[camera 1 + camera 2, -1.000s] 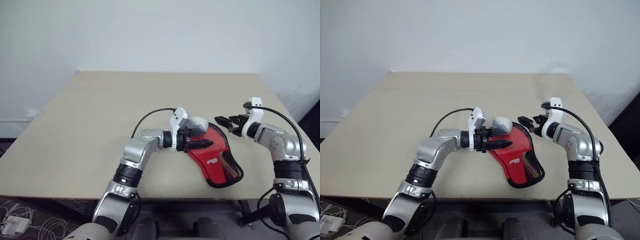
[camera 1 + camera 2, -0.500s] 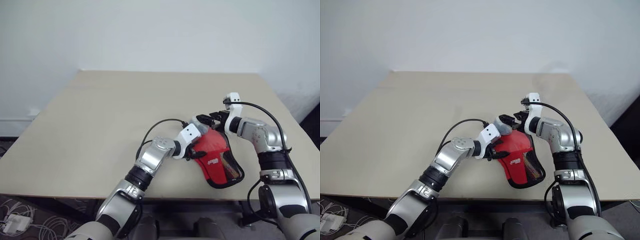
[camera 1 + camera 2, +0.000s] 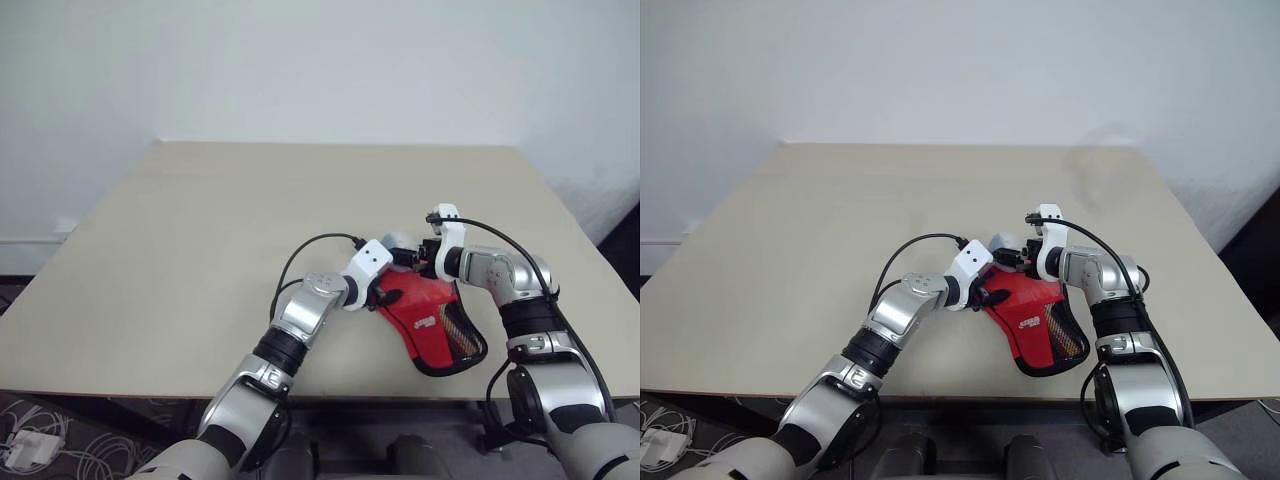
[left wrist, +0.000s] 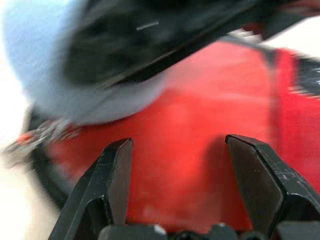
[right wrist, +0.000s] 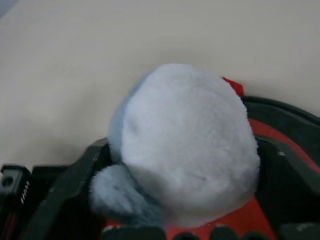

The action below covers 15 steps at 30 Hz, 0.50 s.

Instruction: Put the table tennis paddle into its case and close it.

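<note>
Right gripper (image 3: 1018,262) arrived (case (image 3: 1040,322) beneath).

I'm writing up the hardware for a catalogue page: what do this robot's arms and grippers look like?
Both arms are silver metal segments with black joint bands and white wrist housings. A thin black cable loops to each wrist. The left gripper has two black, angular, wedge-shaped fingers; the right gripper has matching black fingers.
</note>
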Motion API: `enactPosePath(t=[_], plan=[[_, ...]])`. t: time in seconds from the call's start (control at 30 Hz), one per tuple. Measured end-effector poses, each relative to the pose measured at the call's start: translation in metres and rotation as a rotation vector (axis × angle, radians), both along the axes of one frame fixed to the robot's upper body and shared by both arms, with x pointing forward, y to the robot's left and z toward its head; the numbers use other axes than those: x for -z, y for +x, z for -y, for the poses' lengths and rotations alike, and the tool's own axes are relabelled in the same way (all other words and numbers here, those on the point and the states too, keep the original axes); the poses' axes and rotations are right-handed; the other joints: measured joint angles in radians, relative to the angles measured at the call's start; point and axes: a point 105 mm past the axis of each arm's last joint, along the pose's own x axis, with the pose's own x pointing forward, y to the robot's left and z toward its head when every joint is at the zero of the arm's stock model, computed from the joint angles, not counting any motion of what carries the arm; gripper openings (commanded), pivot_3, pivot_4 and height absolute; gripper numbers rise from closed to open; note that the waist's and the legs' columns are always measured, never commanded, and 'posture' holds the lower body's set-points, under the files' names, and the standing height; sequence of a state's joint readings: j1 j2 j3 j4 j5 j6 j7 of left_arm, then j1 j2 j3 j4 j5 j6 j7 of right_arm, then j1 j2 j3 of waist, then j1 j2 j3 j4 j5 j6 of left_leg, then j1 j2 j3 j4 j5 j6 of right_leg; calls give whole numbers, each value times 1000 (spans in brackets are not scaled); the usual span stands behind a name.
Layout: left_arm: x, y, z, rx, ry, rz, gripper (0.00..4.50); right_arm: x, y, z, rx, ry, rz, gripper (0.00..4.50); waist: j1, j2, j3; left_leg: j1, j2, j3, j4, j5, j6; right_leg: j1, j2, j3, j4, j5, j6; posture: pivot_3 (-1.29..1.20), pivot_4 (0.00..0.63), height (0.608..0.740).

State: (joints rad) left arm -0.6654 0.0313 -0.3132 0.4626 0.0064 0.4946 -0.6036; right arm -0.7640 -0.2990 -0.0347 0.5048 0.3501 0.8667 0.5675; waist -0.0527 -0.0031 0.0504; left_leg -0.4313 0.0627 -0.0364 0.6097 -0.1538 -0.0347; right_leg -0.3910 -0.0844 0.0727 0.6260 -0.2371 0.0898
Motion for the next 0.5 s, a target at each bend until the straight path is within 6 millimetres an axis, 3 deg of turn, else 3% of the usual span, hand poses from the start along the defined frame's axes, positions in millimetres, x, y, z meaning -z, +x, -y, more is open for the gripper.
enactPosePath(t=[0.13, 0.23, 0.33, 0.5], plan=[[1, 4, -10, -21, 18, 0, 3136, -3, 4, 0, 20, -4, 13, 1574, 0, 0, 0, 0, 0, 0, 0, 0, 0, 1, 0, 0, 0, 0, 0, 0, 0, 740], [2, 5, -13, -27, 33, 0, 3136, -5, 7, -3, 21, -21, 53, 883, 0, 0, 0, 0, 0, 0, 0, 0, 0, 1, 0, 0, 0, 0, 0, 0, 0, 740], [1, 12, -16, -56, 71, 14, 3136, -10, 13, -9, 45, -37, 124, 430, 0, 0, 0, 0, 0, 0, 0, 0, 0, 0, 0, 0, 0, 1, 1, 0, 0, 740], [-1, 20, -21, -91, 114, 21, 3136, -17, 34, -14, 128, -82, 201, 351, -2, 1, 0, 1, 0, 0, -1, 0, 0, 1, 0, 0, 0, 1, 2, 0, 0, 740]])
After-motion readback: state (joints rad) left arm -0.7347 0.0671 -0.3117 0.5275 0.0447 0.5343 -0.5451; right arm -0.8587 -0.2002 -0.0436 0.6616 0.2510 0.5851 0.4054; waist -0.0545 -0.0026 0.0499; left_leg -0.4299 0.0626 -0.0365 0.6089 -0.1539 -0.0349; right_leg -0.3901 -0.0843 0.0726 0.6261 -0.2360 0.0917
